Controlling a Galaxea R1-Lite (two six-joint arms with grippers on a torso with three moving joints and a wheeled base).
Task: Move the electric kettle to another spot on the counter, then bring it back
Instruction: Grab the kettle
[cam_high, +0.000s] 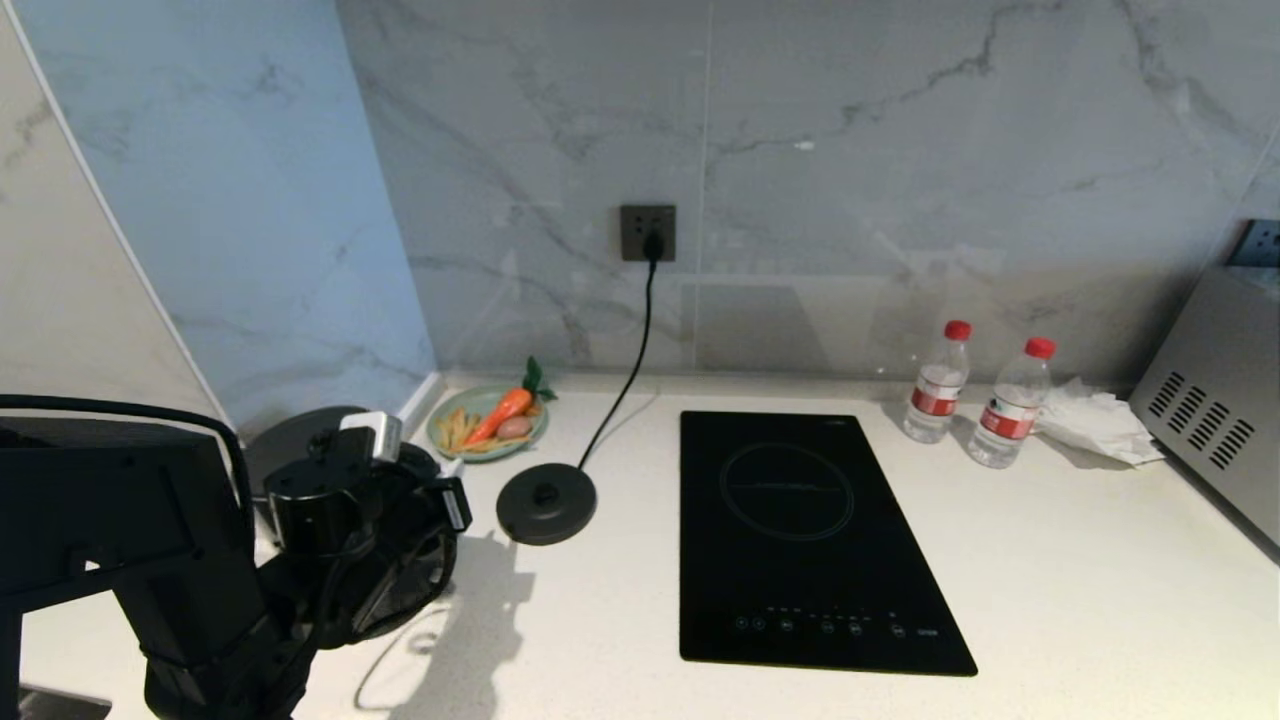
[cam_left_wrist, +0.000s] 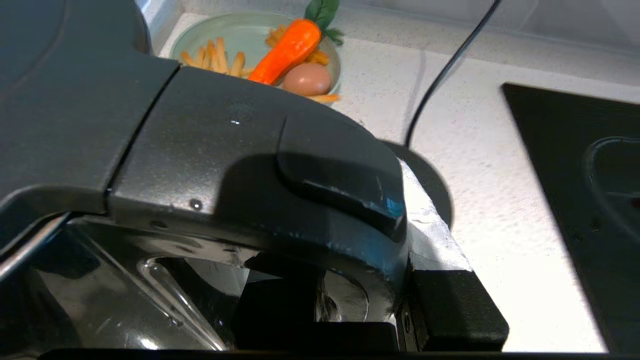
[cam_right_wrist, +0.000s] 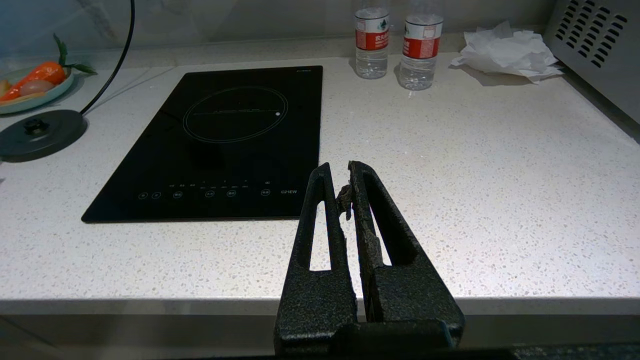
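The black electric kettle (cam_high: 285, 440) is at the counter's (cam_high: 1050, 580) far left, beside the wall and off its power base (cam_high: 546, 503). My left arm covers most of it in the head view. In the left wrist view the kettle's handle (cam_left_wrist: 225, 145) fills the picture. My left gripper (cam_left_wrist: 360, 272) is shut on it, one finger (cam_left_wrist: 450, 300) outside the loop and the other inside. Whether the kettle rests on the counter is hidden. My right gripper (cam_right_wrist: 340, 167) hangs shut and empty before the counter's front edge.
A green plate (cam_high: 487, 420) with a carrot, an egg and fries sits behind the power base, whose cord runs to a wall socket (cam_high: 648, 232). The black hob (cam_high: 800, 530) lies mid-counter. Two water bottles (cam_high: 935, 395), crumpled tissue (cam_high: 1095, 425) and a grey appliance (cam_high: 1215, 400) are at right.
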